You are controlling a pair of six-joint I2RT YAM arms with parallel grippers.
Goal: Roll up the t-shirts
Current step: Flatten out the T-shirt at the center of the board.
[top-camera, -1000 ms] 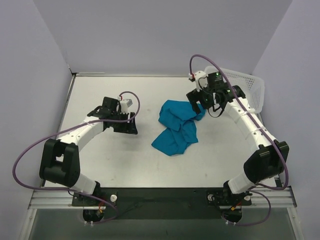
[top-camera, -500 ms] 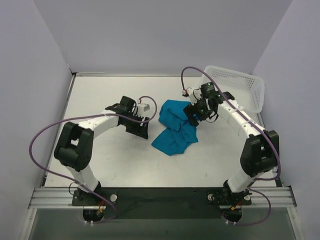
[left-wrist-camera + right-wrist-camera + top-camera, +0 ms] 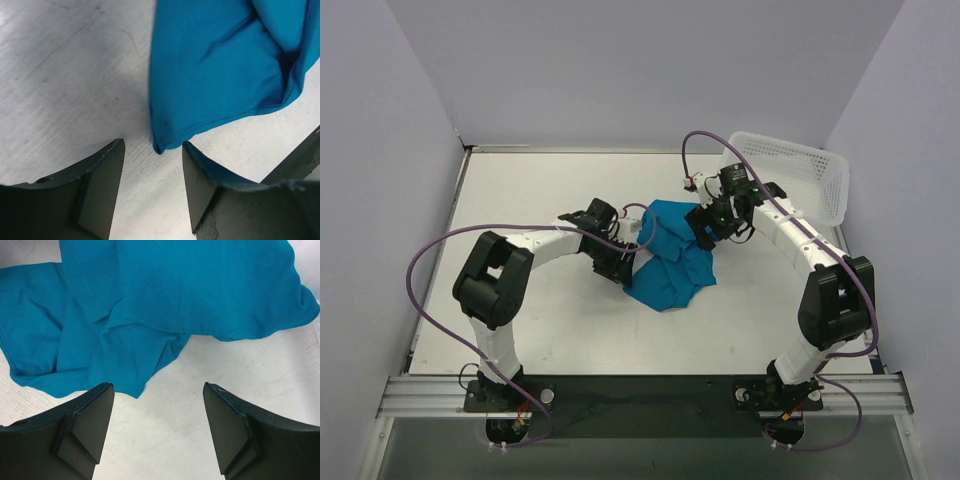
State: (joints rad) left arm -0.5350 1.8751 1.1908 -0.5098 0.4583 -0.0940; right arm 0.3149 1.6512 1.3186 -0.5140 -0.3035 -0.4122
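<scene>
Pale lilac walls close a white worktop (image 3: 520, 190) on three sides, and a white plastic mesh basket (image 3: 798, 152) stands in the upper right of the overhead frame. The teal-blue t-shirt (image 3: 672, 262) lies crumpled and partly folded on the worktop, a little right of the middle of the frame, near the basket but apart from it. The left arm (image 3: 545, 240) reaches from the lower left across to the cloth, and the left jaws are low at the lower left border of the t-shirt. In the left wrist view these jaws stand apart and hold nothing; a folded corner of the t-shirt points down toward the gap between them and ends just above it, with bare worktop under the gap. The right arm (image 3: 790, 232) bends from the lower right up to the upper right part of the t-shirt, between the cloth and the basket. In the right wrist view the right jaws are wide apart and also hold nothing. The t-shirt fills the upper part of that frame, one pointed fold comes down near the jaw at the lower left, and only bare worktop shows between the two jaws.
</scene>
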